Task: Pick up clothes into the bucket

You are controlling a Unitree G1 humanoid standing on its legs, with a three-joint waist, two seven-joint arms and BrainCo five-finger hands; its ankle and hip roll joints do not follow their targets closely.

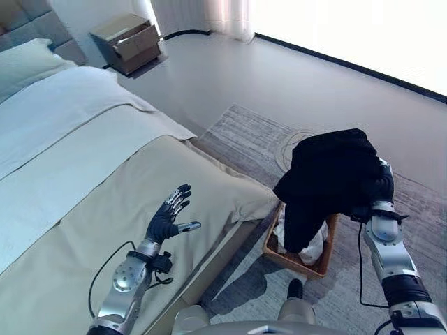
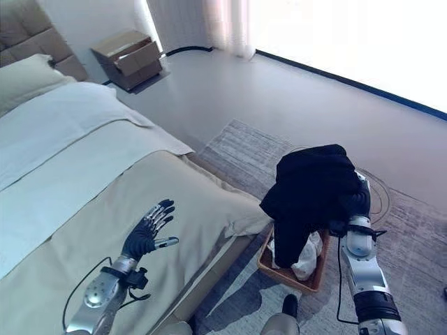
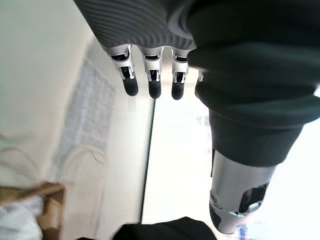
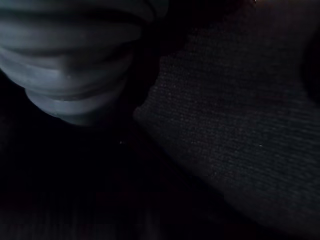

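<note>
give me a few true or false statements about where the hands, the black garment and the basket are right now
1. The black garment hangs over the right hand, above the basket. True.
2. The left hand grips a piece of clothing. False: it is open over the bed, holding nothing.
3. The basket stands on the bed. False: it sits on the rug beside the bed.
4. Something white already lies in the basket. True.
5. The bedside cabinet has an open drawer. True.
</note>
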